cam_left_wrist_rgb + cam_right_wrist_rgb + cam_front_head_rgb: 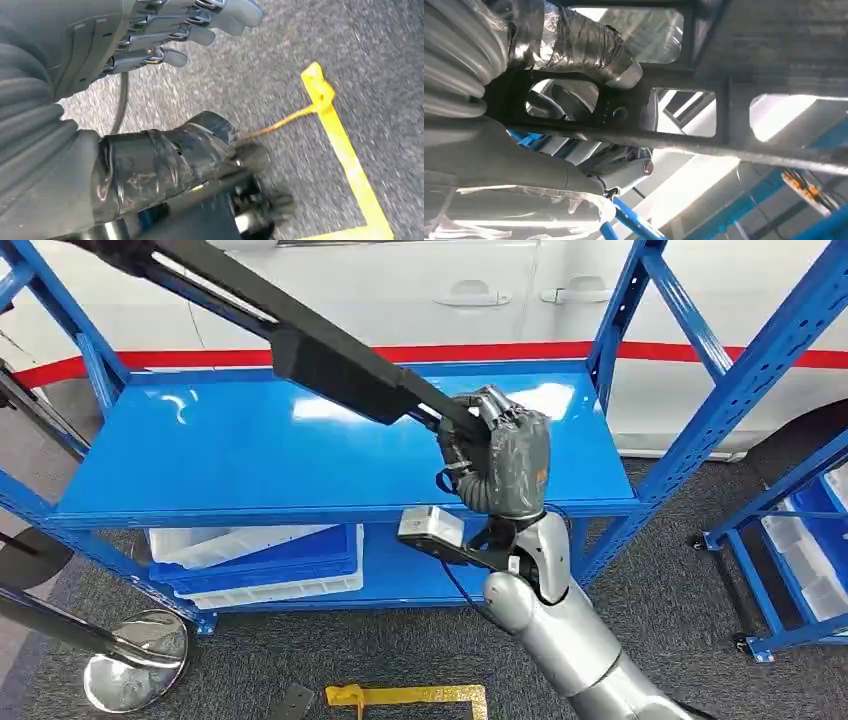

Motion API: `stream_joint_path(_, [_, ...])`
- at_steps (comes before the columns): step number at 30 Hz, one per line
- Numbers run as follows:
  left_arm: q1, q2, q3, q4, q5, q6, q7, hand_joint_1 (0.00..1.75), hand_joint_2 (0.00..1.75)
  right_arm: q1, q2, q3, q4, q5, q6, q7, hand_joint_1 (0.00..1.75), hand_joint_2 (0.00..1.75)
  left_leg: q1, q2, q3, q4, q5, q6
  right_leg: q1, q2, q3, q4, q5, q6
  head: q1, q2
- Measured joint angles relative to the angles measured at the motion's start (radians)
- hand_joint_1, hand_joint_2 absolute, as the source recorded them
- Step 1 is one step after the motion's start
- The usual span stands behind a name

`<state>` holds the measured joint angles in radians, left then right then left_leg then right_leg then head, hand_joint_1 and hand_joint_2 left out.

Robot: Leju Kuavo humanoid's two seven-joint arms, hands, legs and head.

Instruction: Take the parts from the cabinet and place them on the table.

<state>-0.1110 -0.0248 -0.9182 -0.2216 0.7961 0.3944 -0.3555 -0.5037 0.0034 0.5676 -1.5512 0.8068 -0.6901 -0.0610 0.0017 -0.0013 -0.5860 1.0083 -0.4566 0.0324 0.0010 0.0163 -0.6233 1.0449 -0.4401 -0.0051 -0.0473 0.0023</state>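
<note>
Right robot hand [497, 455] grips a long black openwork part [330, 358].

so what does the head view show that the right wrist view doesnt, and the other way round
Head view alone: the whole blue shelf, white bins on the lower level, the yellow floor tape. Right wrist view alone: the long black part's cut-out openings up close, thumb across it. Shared: the right hand gripping that part, and blue rack beams.

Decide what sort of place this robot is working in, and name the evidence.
Probably a car workshop or parts store: blue steel shelving, white and blue storage bins beneath, a white car behind, and yellow floor tape on grey carpet.
</note>
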Motion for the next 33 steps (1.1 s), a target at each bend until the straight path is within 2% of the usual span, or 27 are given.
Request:
stream_joint_path(1, [-0.002,0.002,-0.001,0.000,-0.001,0.000,-0.001,0.00,1.75,0.013,-0.008,-0.006,-0.032,-0.015,0.000,0.000,1.75,1.75,0.000,0.004,0.005,-0.006,0.005,0.003,-0.004,-0.003,-0.008,0.018,-0.015,0.005,-0.002,0.000])
stream_joint_path(2, [-0.005,0.003,-0.002,0.000,-0.002,0.000,-0.001,0.00,1.75,0.023,-0.016,-0.009,-0.065,-0.026,0.000,-0.002,1.75,1.75,0.000,0.004,0.004,-0.006,0.011,0.006,-0.004,-0.005,-0.020,0.053,-0.047,0.008,0.002,0.000])
stream_joint_path(3, [-0.010,0.005,-0.005,0.000,-0.002,-0.002,-0.001,0.00,1.75,0.036,-0.029,-0.010,-0.106,-0.042,0.000,-0.001,1.75,1.75,-0.001,0.004,0.001,-0.005,0.012,0.011,-0.005,-0.005,-0.052,0.134,-0.101,0.011,0.003,0.000])
stream_joint_path(4, [-0.011,0.006,-0.007,0.000,-0.003,-0.005,-0.001,0.00,1.75,0.048,-0.041,-0.010,-0.143,-0.058,0.002,0.000,1.75,1.75,-0.001,0.004,-0.001,-0.003,0.013,0.011,-0.006,-0.006,-0.084,0.215,-0.141,0.013,0.003,0.000])
stream_joint_path(5, [-0.012,0.010,-0.010,0.000,-0.003,-0.010,0.001,0.00,1.75,0.060,-0.048,-0.010,-0.163,-0.067,0.003,0.002,1.75,1.75,-0.001,0.005,-0.004,-0.001,0.013,0.011,-0.006,-0.006,-0.110,0.279,-0.165,0.015,0.002,0.000])
stream_joint_path(6, [-0.012,0.011,-0.013,0.000,-0.003,-0.014,0.003,0.00,1.75,0.068,-0.058,-0.010,-0.190,-0.079,0.004,0.007,1.75,1.75,-0.001,0.005,-0.008,0.003,0.013,0.011,-0.007,-0.006,-0.116,0.299,-0.164,0.016,0.003,0.000])
stream_joint_path(7, [-0.013,0.013,-0.015,0.000,-0.004,-0.018,0.007,0.00,1.75,0.077,-0.066,-0.009,-0.211,-0.086,0.005,0.010,1.75,1.75,-0.001,0.005,-0.011,0.008,0.013,0.011,-0.010,-0.006,-0.099,0.274,-0.141,0.017,0.003,0.000])
stream_joint_path(8, [-0.014,0.013,-0.015,0.000,-0.006,-0.019,0.011,0.00,1.75,0.085,-0.075,-0.009,-0.234,-0.091,0.006,0.015,1.75,1.75,-0.001,0.005,-0.015,0.013,0.013,0.011,-0.013,-0.007,-0.062,0.210,-0.104,0.018,0.003,0.000])
stream_joint_path(9, [-0.016,0.013,-0.016,0.000,-0.010,-0.021,0.013,0.00,1.75,0.093,-0.084,-0.009,-0.262,-0.095,0.005,0.017,1.75,1.75,0.000,0.004,-0.020,0.020,0.011,0.009,-0.016,-0.009,-0.008,0.111,-0.060,0.018,0.003,0.000])
stream_joint_path(10, [-0.018,0.013,-0.016,0.000,-0.013,-0.022,0.014,0.00,1.75,0.100,-0.090,-0.009,-0.290,-0.101,0.005,0.016,1.75,1.75,0.000,0.003,-0.025,0.029,0.009,0.005,-0.019,-0.009,0.030,0.033,-0.046,0.018,0.003,0.000])
stream_joint_path(11, [-0.020,0.016,-0.017,0.000,-0.016,-0.024,0.014,0.00,1.75,0.107,-0.095,-0.007,-0.308,-0.105,0.005,0.013,1.75,1.75,-0.008,0.001,-0.035,0.039,0.007,0.001,-0.014,-0.007,0.031,0.025,-0.050,0.016,0.002,0.000])
stream_joint_path(15, [-0.024,0.019,-0.022,0.000,-0.025,-0.031,0.024,0.00,1.75,0.136,-0.119,0.007,-0.397,-0.129,0.024,-0.003,1.75,1.75,-0.005,-0.001,-0.047,0.038,0.025,-0.017,-0.011,-0.006,0.017,0.025,-0.027,-0.013,0.002,0.000])
stream_joint_path(16, [-0.026,0.021,-0.023,0.000,-0.026,-0.031,0.029,0.00,1.75,0.136,-0.124,0.010,-0.411,-0.132,0.031,-0.004,1.75,1.75,-0.001,0.001,-0.052,0.050,0.005,-0.024,-0.015,-0.009,0.011,0.020,-0.018,-0.022,0.002,0.000])
stream_joint_path(18, [-0.027,0.021,-0.024,0.000,-0.027,-0.034,0.030,0.00,1.75,0.139,-0.129,0.013,-0.433,-0.144,0.045,-0.007,1.75,1.75,0.000,0.001,-0.081,0.118,-0.072,-0.034,-0.016,-0.009,-0.003,0.020,-0.006,-0.031,-0.005,0.000])
stream_joint_path(19, [-0.030,0.021,-0.026,0.000,-0.029,-0.035,0.031,0.00,1.75,0.140,-0.130,0.015,-0.446,-0.154,0.050,-0.011,1.75,1.75,0.002,0.001,-0.111,0.215,-0.135,-0.038,-0.014,-0.010,-0.017,0.020,0.003,-0.033,-0.007,0.000])
stream_joint_path(20, [-0.032,0.021,-0.029,0.000,-0.030,-0.037,0.031,0.00,1.75,0.142,-0.132,0.017,-0.455,-0.163,0.052,-0.014,1.75,1.75,0.002,0.001,-0.132,0.290,-0.176,-0.039,-0.011,-0.012,-0.028,0.020,0.012,-0.034,-0.008,0.000])
stream_joint_path(21, [-0.034,0.020,-0.032,0.000,-0.030,-0.039,0.031,0.00,1.75,0.145,-0.135,0.018,-0.459,-0.178,0.052,-0.022,1.75,1.75,0.002,0.001,-0.139,0.340,-0.199,-0.038,-0.009,-0.012,-0.041,0.020,0.021,-0.034,-0.007,0.000])
stream_joint_path(22, [-0.034,0.020,-0.032,0.000,-0.031,-0.040,0.031,0.00,1.75,0.150,-0.137,0.020,-0.466,-0.188,0.052,-0.028,1.75,1.75,0.001,0.001,-0.122,0.340,-0.198,-0.034,-0.006,-0.012,-0.054,0.020,0.031,-0.035,-0.008,0.000])
stream_joint_path(23, [-0.035,0.020,-0.033,0.000,-0.030,-0.042,0.032,0.00,1.75,0.157,-0.138,0.021,-0.474,-0.196,0.051,-0.036,1.75,1.75,-0.001,0.001,-0.080,0.291,-0.179,-0.028,-0.005,-0.012,-0.065,0.020,0.040,-0.035,-0.007,0.000])
stream_joint_path(25, [-0.038,0.021,-0.033,0.000,-0.023,-0.047,0.034,0.00,1.75,0.162,-0.142,0.022,-0.496,-0.198,0.048,-0.045,1.75,1.75,-0.008,0.001,0.053,0.103,-0.122,-0.015,-0.005,-0.011,-0.085,0.020,0.059,-0.033,-0.008,0.000])
stream_joint_path(26, [-0.045,0.021,-0.033,0.000,-0.021,-0.049,0.034,0.00,1.75,0.162,-0.143,0.022,-0.508,-0.198,0.047,-0.047,1.75,1.75,-0.014,0.001,0.119,0.001,-0.122,-0.006,-0.007,-0.012,-0.089,0.020,0.070,-0.031,-0.009,0.000])
stream_joint_path(27, [-0.048,0.024,-0.033,0.000,-0.019,-0.049,0.033,0.00,1.75,0.163,-0.144,0.022,-0.516,-0.198,0.047,-0.047,1.75,1.75,-0.018,0.002,0.113,-0.002,-0.119,-0.004,-0.005,-0.014,-0.087,0.012,0.079,-0.022,-0.006,0.000])
stream_joint_path(28, [-0.051,0.024,-0.033,0.000,-0.017,-0.049,0.029,0.00,1.75,0.163,-0.145,0.022,-0.519,-0.198,0.047,-0.047,1.75,1.75,-0.024,0.000,0.110,-0.008,-0.103,0.002,-0.011,-0.015,-0.086,0.008,0.087,-0.017,-0.009,0.000])
stream_joint_path(29, [-0.052,0.024,-0.034,0.000,-0.014,-0.051,0.029,0.00,1.75,0.163,-0.145,0.023,-0.521,-0.202,0.048,-0.044,1.75,1.75,-0.026,-0.002,0.104,-0.005,-0.098,0.007,-0.013,-0.017,-0.086,0.003,0.098,-0.010,-0.014,0.000])
stream_joint_path(31, [-0.048,0.024,-0.034,0.000,-0.011,-0.052,0.029,0.00,1.75,0.164,-0.146,0.023,-0.524,-0.210,0.049,-0.042,1.75,1.75,-0.025,0.000,0.097,-0.021,-0.069,0.016,-0.011,-0.016,-0.084,-0.018,0.123,0.001,-0.013,0.000])
stream_joint_path(32, [-0.048,0.022,-0.034,0.000,-0.010,-0.053,0.029,0.00,1.75,0.164,-0.148,0.023,-0.524,-0.221,0.049,-0.042,1.75,1.75,-0.015,0.009,0.094,-0.034,-0.045,0.015,-0.011,-0.014,-0.095,-0.006,0.099,0.001,-0.014,0.000])
stream_joint_path(33, [-0.049,0.022,-0.034,0.000,-0.008,-0.054,0.029,0.00,1.75,0.162,-0.149,0.024,-0.525,-0.230,0.049,-0.043,1.75,1.75,-0.017,0.007,0.081,-0.041,-0.026,0.022,-0.007,-0.012,-0.105,0.026,0.031,0.005,-0.013,0.000])
